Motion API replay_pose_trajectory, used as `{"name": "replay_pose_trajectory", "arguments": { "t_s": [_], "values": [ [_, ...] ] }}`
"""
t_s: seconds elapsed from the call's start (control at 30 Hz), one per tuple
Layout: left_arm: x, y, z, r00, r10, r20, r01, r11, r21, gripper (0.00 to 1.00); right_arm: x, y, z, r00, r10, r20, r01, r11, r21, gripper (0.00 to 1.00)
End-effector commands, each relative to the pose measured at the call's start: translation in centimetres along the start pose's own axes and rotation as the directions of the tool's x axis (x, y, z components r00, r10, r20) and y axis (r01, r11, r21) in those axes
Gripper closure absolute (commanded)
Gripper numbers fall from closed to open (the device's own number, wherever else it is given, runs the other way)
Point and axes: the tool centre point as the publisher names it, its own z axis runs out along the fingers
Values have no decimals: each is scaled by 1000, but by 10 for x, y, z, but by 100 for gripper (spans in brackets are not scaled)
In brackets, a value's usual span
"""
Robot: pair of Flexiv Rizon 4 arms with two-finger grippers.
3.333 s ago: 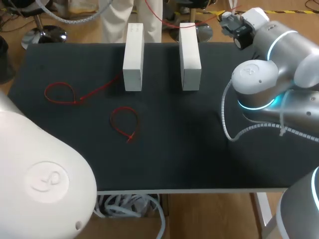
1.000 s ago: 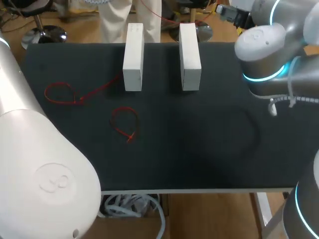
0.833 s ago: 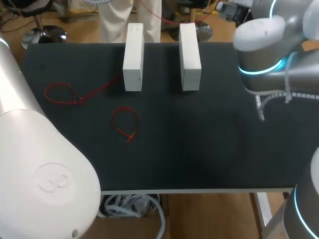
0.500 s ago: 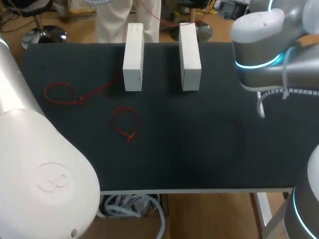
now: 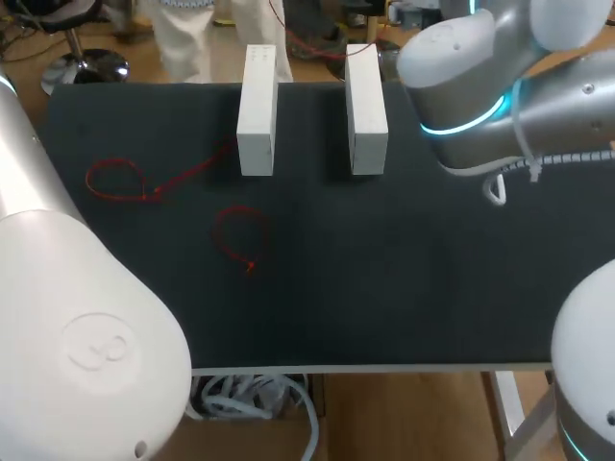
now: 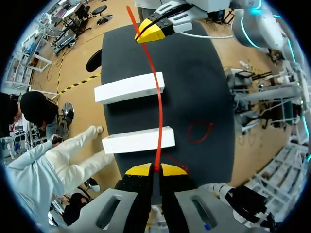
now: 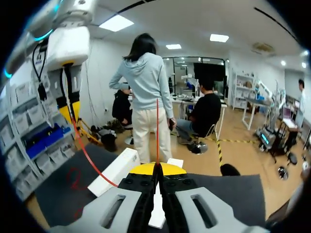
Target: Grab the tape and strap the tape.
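A long red tape strand (image 6: 160, 107) stretches between my two grippers, high over the two white blocks (image 6: 129, 88) (image 6: 138, 140). My left gripper (image 6: 155, 169) is shut on one end. My right gripper (image 6: 151, 30) pinches the far end. In the right wrist view my right gripper (image 7: 156, 170) is shut on the tape, whose tail (image 7: 157, 131) sticks up past its tips. The strand (image 7: 90, 155) runs off to my left gripper (image 7: 68, 112). Only part of my right gripper shows in the head view.
Two white blocks (image 5: 257, 110) (image 5: 366, 106) stand side by side at the far edge of the black table (image 5: 384, 259). Two red looped ties (image 5: 120, 180) (image 5: 240, 238) lie on its left half. My right arm's elbow (image 5: 461, 77) hangs over the far right.
My right arm's elbow has swung left and forward over the table's far right. Both grippers have stayed shut. The blocks and looped ties have not moved.
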Motion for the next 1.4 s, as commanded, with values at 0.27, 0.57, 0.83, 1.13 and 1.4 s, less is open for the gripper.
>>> {"name": "replay_pose_trajectory", "arguments": {
  "t_s": [0.27, 0.57, 0.83, 1.13, 1.4],
  "values": [
    [-1, -1, -2, 1000, -1, -4, 1, 1000, -5, 100, 16, 10, 3, 813, -548, 200, 468, 817, 335, 100],
    [-1, -1, -2, 1000, -1, -4, 1, 1000, -5, 100, 16, 10, 3, 813, -548, 200, 468, 817, 335, 100],
    [-1, -1, -2, 1000, -1, -4, 1, 1000, -5, 100, 20, 14, 4, 796, -536, 280, 423, 825, 375, 100],
    [-1, -1, -2, 1000, -1, -4, 1, 1000, -5, 100, 31, 9, 2, 796, -517, 314, 347, 816, 463, 100],
    [-1, -1, -2, 1000, -1, -4, 1, 1000, -5, 100, 39, 5, -3, 791, -519, 324, 307, 795, 523, 100]
  ]
}}
